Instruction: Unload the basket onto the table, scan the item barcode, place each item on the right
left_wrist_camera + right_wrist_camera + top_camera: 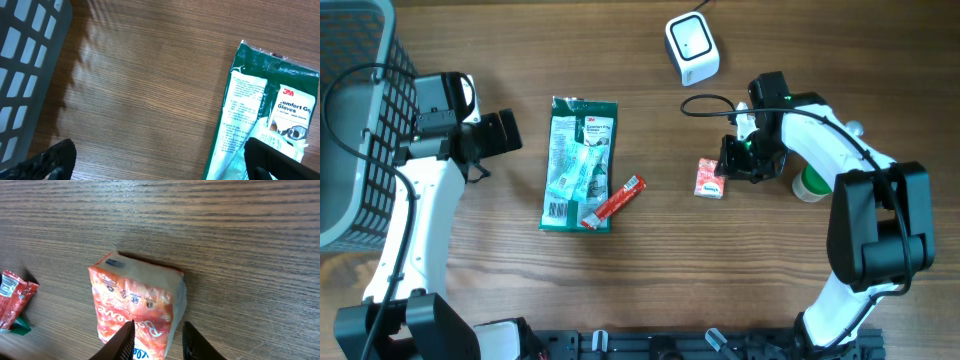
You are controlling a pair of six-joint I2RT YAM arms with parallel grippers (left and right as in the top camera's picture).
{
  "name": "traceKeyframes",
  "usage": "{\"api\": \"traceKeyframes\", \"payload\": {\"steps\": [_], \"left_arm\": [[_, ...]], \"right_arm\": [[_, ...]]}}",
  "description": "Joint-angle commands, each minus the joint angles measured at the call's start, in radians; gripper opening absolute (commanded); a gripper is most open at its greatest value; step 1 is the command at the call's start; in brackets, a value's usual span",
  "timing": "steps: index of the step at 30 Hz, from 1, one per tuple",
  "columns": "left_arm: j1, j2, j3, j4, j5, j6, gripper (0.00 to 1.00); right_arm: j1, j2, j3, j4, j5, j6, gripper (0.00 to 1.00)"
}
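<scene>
Right claw (157,326) is holding its fingers partly apart at the near end of the orange packet (135,297), whether gripping I cannot tell | left wrist: left claw (159,146) is gaping wide above bench (140,75) beside gloves pack (265,115) | overhead alone is showing scanner (692,47), well apart from packet lying on bench

A grey mesh basket (390,50) stands at the bench's (650,280) left edge. Mid-bench lies a green glove pack (580,165), a red sachet (617,200) overlapping its lower right corner. A green-and-white round thing (810,185) sits far right, partly hidden.
</scene>
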Motion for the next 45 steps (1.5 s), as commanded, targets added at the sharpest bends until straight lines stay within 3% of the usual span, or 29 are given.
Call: {"api": "traceKeyframes", "payload": {"steps": [1, 8, 11, 15, 24, 32, 45], "left_arm": [[0.004, 0.004, 0.005, 0.003, -0.01, 0.015, 1.0], [0.004, 0.004, 0.005, 0.002, -0.01, 0.015, 1.0], [0.004, 0.004, 0.005, 0.002, -0.01, 0.014, 1.0], [0.004, 0.004, 0.005, 0.002, -0.01, 0.015, 1.0], [0.004, 0.004, 0.005, 0.002, -0.01, 0.015, 1.0], [0.004, 0.004, 0.005, 0.002, -0.01, 0.015, 1.0], [0.004, 0.004, 0.005, 0.002, -0.01, 0.015, 1.0]], "right_arm": [[0.003, 0.001, -0.005, -0.001, 0.014, 0.014, 0.31], [0.003, 0.001, -0.047, 0.029, 0.014, 0.014, 0.31], [0.003, 0.001, -0.076, 0.075, 0.014, 0.015, 0.21], [0.003, 0.001, -0.111, 0.117, 0.014, 0.04, 0.19], [0.003, -0.019, -0.092, 0.16, -0.063, 0.023, 0.19], [0.003, -0.063, -0.066, 0.164, -0.081, 0.04, 0.28], [0.003, -0.063, -0.085, 0.135, -0.03, 0.042, 0.25]]}}
